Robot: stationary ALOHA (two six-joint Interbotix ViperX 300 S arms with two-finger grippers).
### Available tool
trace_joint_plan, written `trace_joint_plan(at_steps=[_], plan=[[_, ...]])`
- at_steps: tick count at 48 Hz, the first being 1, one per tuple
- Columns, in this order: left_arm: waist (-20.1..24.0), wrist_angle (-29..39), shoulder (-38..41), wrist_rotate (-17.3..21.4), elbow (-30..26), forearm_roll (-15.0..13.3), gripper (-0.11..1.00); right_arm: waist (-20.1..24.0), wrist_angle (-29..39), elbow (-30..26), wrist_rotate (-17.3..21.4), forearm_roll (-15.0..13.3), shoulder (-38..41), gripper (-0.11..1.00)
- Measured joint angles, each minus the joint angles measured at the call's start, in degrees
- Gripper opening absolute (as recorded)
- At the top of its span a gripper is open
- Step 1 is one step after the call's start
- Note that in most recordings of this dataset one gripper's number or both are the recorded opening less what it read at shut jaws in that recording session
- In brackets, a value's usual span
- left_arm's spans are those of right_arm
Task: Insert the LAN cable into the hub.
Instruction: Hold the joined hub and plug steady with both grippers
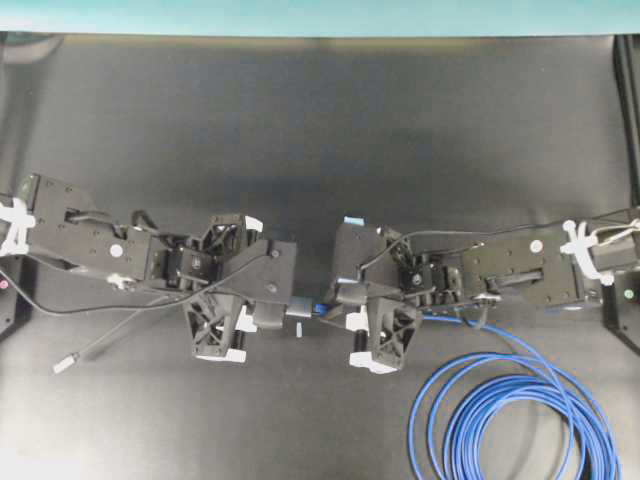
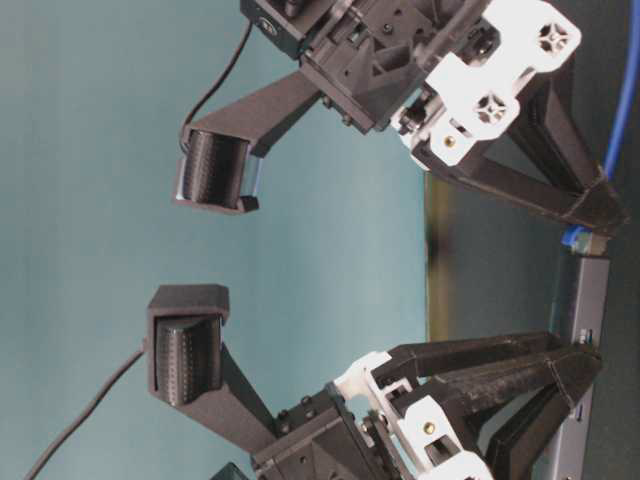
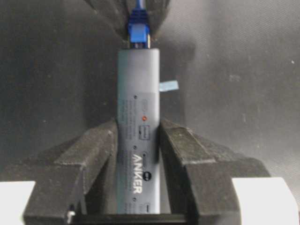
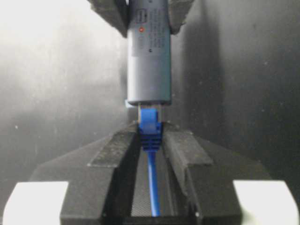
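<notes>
The hub (image 1: 298,306), a slim dark-grey bar, is clamped between the fingers of my left gripper (image 1: 268,312) at mid-table. In the left wrist view, the gripper (image 3: 138,129) is shut on the hub (image 3: 138,108). My right gripper (image 1: 338,308) is shut on the blue-booted plug (image 4: 150,123) of the LAN cable (image 1: 510,410), whose loops lie at the front right. In the right wrist view, that gripper (image 4: 151,133) holds the plug in line with the hub (image 4: 148,61). The plug's tip sits at the hub's end port; how deep it sits, I cannot tell.
The hub's thin grey cord (image 1: 130,335) trails left to a small silver plug (image 1: 65,364) on the black mat. A small pale tape mark (image 3: 168,86) lies beside the hub. Both arms meet at the middle; the cable loops fill the front right corner.
</notes>
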Motion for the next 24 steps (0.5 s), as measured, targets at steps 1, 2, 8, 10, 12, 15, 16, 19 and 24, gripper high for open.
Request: trace_joint_plan(at_steps=[1,2,8,10,12,15,16,19,24], plan=[[0.0,-0.09,0.0,0.0,0.0,0.0,0.28,0.0,-0.09,0.18,0.0,0.0,-0.09,0.13],[-0.09,-0.09,0.0,0.0,0.0,0.0,0.28,0.0,-0.26,0.35,0.0,0.0,-0.18,0.13],[0.0,-0.44,0.0,-0.09,0.09,-0.09,0.28,-0.09,-0.88,1.14,0.0,0.0,-0.62,0.13],[0.0,-0.44,0.0,0.0,0.0,-0.09,0.28,-0.09,-1.05,1.41,0.0,0.0,-0.7,0.14],[0.0,-0.44,0.0,0.0,0.09,0.0,0.28,-0.09,-1.41,1.58,0.0,-0.09,-0.79,0.18],[0.0,-0.53,-0.09,0.0,0.18,0.0,0.28,-0.26,-1.67,1.85,0.09,-0.09,-0.88,0.34],[0.0,-0.53,-0.09,0.0,0.26,0.0,0.28,-0.35,-1.67,1.93,0.0,0.0,-0.97,0.41],[0.0,-0.53,-0.09,0.0,0.26,0.0,0.29,-0.7,-1.85,2.2,0.0,-0.09,-1.14,0.59],[0.09,0.35,-0.09,-0.09,0.35,0.0,0.32,-1.23,-1.93,2.72,0.0,-0.09,-1.41,0.83]])
